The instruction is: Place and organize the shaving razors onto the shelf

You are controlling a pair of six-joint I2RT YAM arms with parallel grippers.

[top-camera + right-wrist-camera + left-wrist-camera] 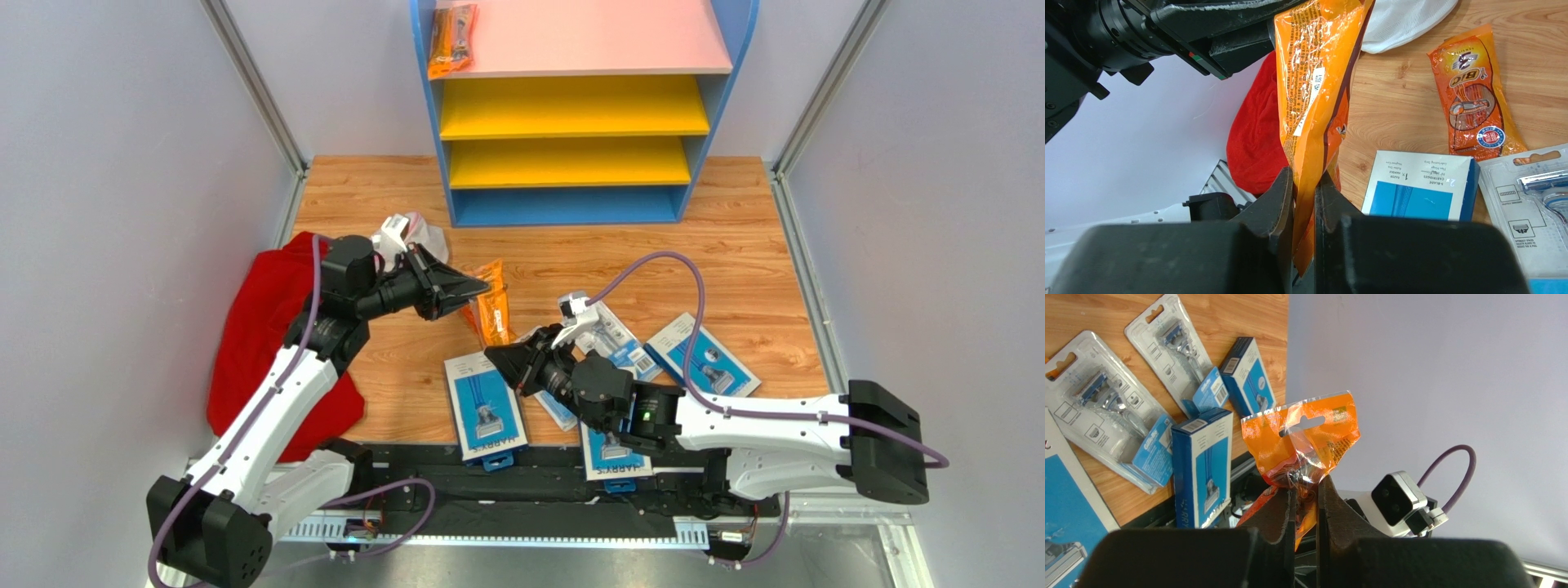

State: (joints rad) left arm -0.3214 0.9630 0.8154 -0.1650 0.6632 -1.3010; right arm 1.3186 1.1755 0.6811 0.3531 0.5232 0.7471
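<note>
Left gripper (1306,487) and right gripper (1304,179) both clamped on one orange packet (1315,79): glossy, crinkled; contents seemingly razors, lower end hidden between jaws.

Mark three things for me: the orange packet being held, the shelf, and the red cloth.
held orange packet (1321,447): left wrist view, on the crumpled panel just below its hang hole.
shelf (589,37): top external view, on the bare pink top board.
red cloth (252,331): top external view, on its middle.

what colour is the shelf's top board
Pink top board, best seen in the top external view.
</note>
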